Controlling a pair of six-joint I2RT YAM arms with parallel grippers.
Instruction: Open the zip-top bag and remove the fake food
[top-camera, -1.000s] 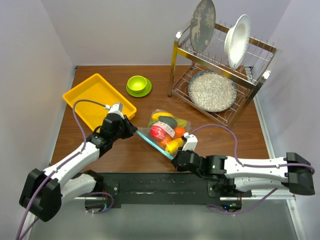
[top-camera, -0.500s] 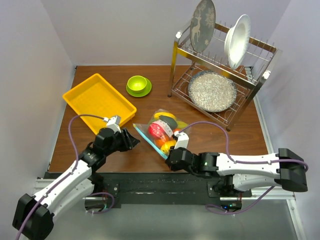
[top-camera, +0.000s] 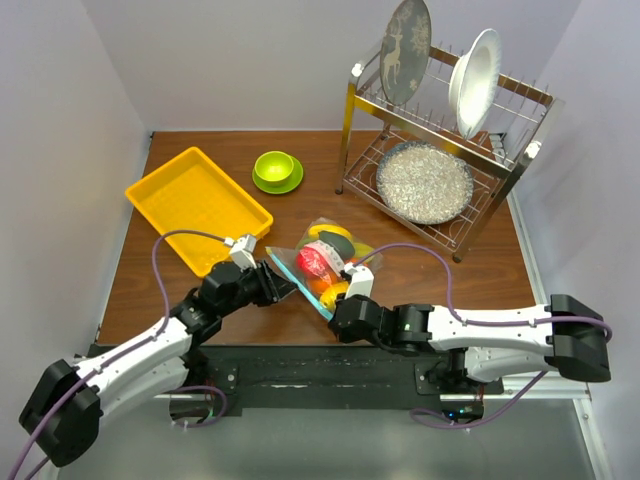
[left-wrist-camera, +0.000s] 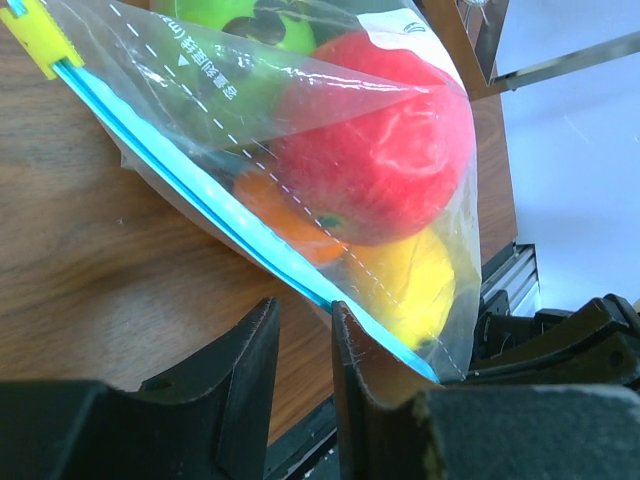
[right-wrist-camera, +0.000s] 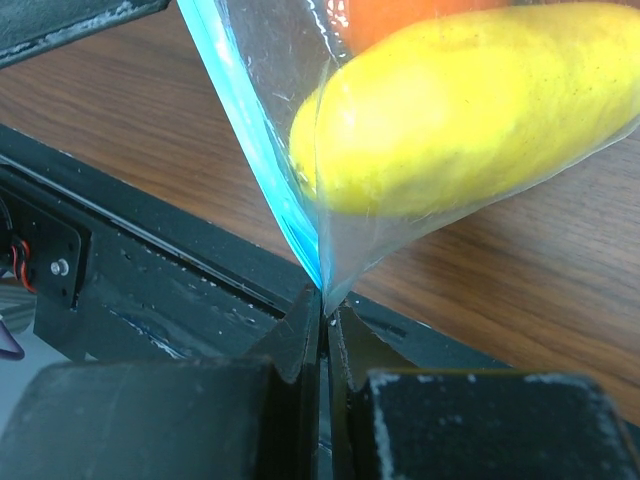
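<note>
The zip-top bag (top-camera: 325, 262) lies in the middle of the table, its teal zip strip (top-camera: 298, 283) facing the near left. The strip also shows in the left wrist view (left-wrist-camera: 200, 190), with a yellow slider (left-wrist-camera: 40, 35) at its far end. The fake food is inside: a red apple (left-wrist-camera: 390, 160), an orange piece (left-wrist-camera: 280, 210), a green one (left-wrist-camera: 230, 20) and a yellow fruit (right-wrist-camera: 470, 110). My left gripper (top-camera: 284, 286) is open a little beside the strip (left-wrist-camera: 305, 325), with only table between the jaws. My right gripper (top-camera: 338, 315) is shut on the bag's near corner (right-wrist-camera: 322, 295).
A yellow tray (top-camera: 195, 195) lies at the back left. A lime-green bowl on its saucer (top-camera: 275, 170) stands behind the bag. A dish rack (top-camera: 440, 150) with plates and a glittery bowl is at the back right. A black rail (top-camera: 320, 370) runs along the near edge.
My left gripper pulled back from the bag's left corner, then moved right along the zip strip. My right gripper shifted slightly left, still holding the bag's corner.
</note>
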